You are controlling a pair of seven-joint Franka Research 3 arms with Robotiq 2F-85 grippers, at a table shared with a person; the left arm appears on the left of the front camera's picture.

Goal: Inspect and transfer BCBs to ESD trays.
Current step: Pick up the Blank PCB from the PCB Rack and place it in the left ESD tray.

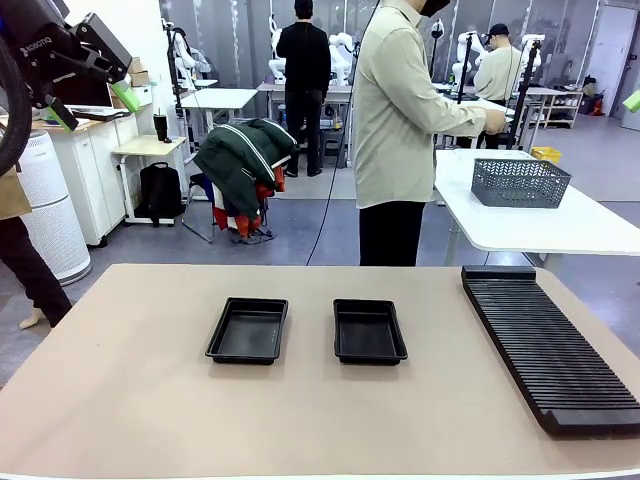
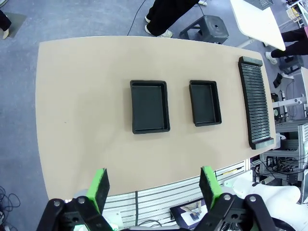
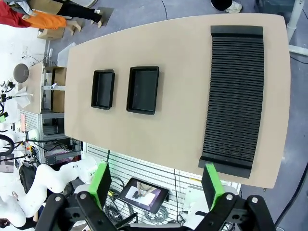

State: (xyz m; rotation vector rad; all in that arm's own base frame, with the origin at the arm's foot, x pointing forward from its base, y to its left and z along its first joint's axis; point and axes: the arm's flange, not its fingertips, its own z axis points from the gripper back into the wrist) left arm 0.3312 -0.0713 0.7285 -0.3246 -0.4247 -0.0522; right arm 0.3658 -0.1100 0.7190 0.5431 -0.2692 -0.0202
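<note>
Two empty black ESD trays lie side by side mid-table: the left tray (image 1: 248,330) (image 2: 150,106) (image 3: 103,89) and the right tray (image 1: 369,331) (image 2: 205,102) (image 3: 143,90). The BCBs are out of view. My left gripper (image 1: 93,105) (image 2: 155,187) hangs open high above the table's left side, nothing between its green pads. High over the right side, my right gripper (image 3: 156,185) is also open and empty; one of its fingertips (image 1: 632,100) shows at the front view's right edge.
A long black ribbed rack (image 1: 550,345) (image 2: 255,103) (image 3: 234,94) lies along the table's right side. A person (image 1: 400,130) stands at the far edge, turned toward a white side table (image 1: 560,225) holding a grey mesh basket (image 1: 520,182).
</note>
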